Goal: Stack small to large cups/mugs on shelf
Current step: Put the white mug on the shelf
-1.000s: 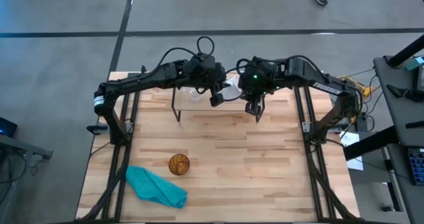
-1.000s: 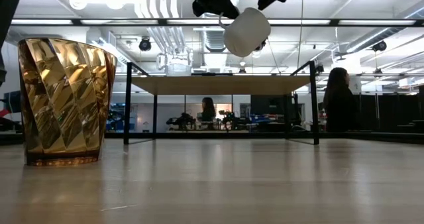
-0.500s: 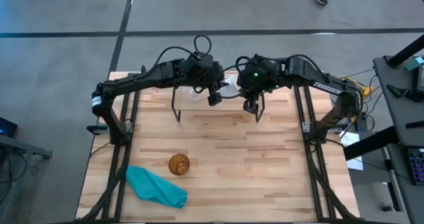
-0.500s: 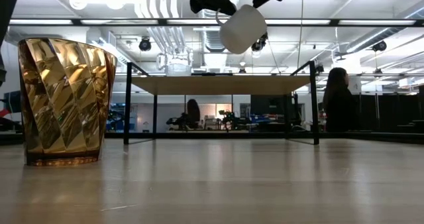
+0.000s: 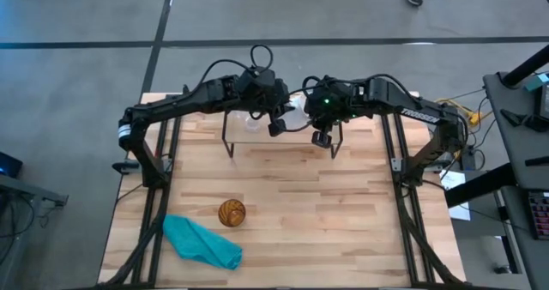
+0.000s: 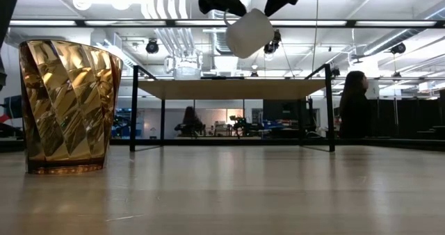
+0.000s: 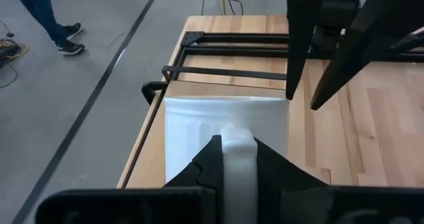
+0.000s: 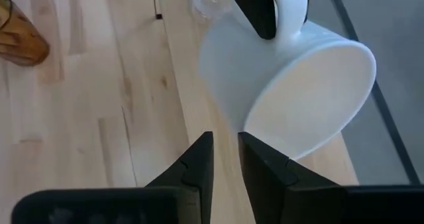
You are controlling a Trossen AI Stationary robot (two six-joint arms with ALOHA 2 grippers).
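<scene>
My left gripper (image 5: 276, 123) hangs over the shelf (image 5: 283, 131) (image 6: 229, 89), shut on the white mug (image 6: 249, 33) (image 8: 285, 85). The mug floats well above the shelf board, tilted, handle uppermost. My right gripper (image 5: 322, 138) (image 8: 225, 151) is just right of the mug, fingers narrowly open, tips next to its lower edge; I cannot tell whether they touch. The tiny clear glass cup (image 5: 253, 121) (image 6: 186, 67) stands on the shelf board. The amber cup (image 5: 232, 213) (image 6: 69, 106) stands on its base on the table, near the front. My left gripper pinches the mug's handle (image 7: 237, 151) between its two fingers, coming from above and pointing down. The mug hangs below the fingers, lifted clear of the shelf, lying tilted with its open mouth (image 8: 311, 98) facing the right gripper.
A teal cloth (image 5: 202, 243) lies crumpled at the table's near left corner, beside the amber cup. The shelf's thin black legs (image 6: 132, 110) stand on the far half of the table. People show in the room beyond (image 6: 354, 103).
The left gripper has barely moved the mug. The right gripper has moved a little leftward, closer to the mug. The cups on the shelf and on the table have stayed put.
</scene>
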